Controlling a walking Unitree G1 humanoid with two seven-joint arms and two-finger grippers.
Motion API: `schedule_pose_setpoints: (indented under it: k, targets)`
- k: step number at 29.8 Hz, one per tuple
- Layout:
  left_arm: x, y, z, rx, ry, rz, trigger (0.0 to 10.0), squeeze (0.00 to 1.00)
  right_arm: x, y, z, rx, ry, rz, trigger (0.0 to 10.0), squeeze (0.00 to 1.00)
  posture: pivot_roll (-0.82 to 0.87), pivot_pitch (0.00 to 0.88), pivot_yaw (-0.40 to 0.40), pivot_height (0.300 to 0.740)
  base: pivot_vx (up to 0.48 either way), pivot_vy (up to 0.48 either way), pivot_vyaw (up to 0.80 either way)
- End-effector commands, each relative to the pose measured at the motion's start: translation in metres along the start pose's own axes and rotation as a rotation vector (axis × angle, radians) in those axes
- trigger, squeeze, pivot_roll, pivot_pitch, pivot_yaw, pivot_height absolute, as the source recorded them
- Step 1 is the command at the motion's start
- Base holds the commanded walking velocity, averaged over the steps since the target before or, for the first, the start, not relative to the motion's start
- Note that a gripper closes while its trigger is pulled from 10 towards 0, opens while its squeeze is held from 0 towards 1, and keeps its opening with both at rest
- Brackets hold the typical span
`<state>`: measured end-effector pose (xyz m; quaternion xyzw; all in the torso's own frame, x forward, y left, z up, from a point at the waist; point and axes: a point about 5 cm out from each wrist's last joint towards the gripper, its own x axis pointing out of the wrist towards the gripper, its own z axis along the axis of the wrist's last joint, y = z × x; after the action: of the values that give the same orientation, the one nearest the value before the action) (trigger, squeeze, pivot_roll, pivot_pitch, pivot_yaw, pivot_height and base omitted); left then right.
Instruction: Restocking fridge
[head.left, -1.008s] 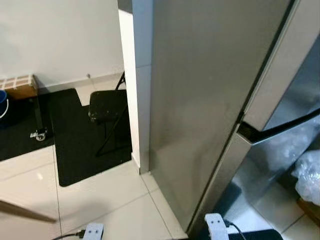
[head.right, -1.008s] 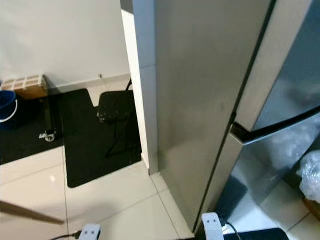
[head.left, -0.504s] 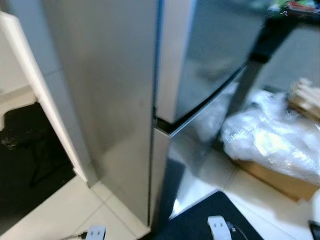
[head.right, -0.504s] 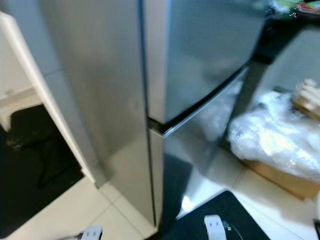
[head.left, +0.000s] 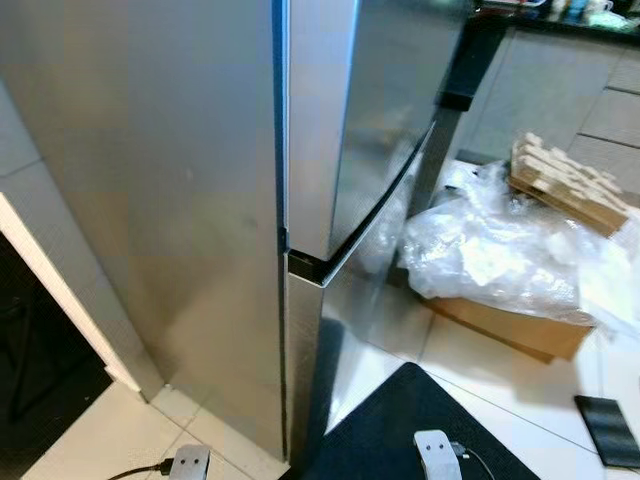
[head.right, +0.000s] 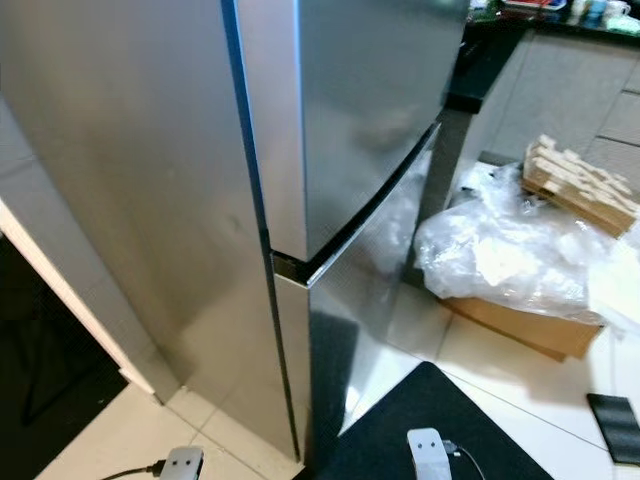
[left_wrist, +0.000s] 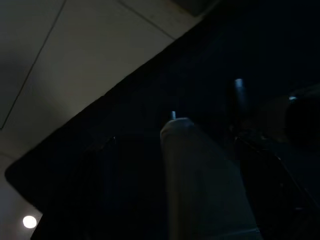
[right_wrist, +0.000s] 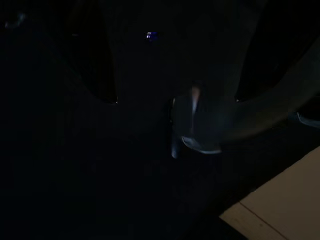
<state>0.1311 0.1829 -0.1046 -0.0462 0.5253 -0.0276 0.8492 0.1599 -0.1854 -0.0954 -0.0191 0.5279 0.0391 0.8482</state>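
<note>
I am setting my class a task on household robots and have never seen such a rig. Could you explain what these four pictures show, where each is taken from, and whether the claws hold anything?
The machine is a walking humanoid robot with two arms, each ending in a two-fingered claw. The two bright pictures come from a pair of cameras on its head, looking forward and down. They show a tall steel fridge with both doors shut, seen from its corner. On the tiled floor to its right sit a heap of clear plastic wrap over a cardboard box, a slatted wooden piece and a black mat. The two dark pictures come from wrist cameras; both arms are moving in shade, too dark to tell if anything is held.
</note>
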Motion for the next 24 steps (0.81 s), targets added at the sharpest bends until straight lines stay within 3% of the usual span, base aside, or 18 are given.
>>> schedule_pose_setpoints:
  k: [1, 11, 24]
  targets:
    - [-0.0010, 0.0015, -0.0067, 0.009, 0.027, 0.014, 10.0, 0.00, -0.0005, -0.0008, -0.0045, 0.004, 0.010, -0.003, 10.0, 0.00, -0.02, 0.000, 0.007, 0.740, 0.000, 0.000, 0.00]
    - [-0.0018, 0.0064, -0.0081, -0.002, 0.033, 0.065, 10.0, 0.00, -0.0003, -0.0009, -0.0004, 0.001, -0.008, 0.002, 10.0, 0.00, -0.02, 0.000, 0.004, 0.740, 0.000, 0.000, 0.00]
    - [-0.0020, 0.0067, -0.0094, 0.005, 0.039, 0.076, 10.0, 0.00, -0.0003, -0.0005, -0.0015, -0.002, -0.005, 0.004, 10.0, 0.00, -0.02, 0.000, 0.004, 0.740, -0.297, 0.000, 0.00]
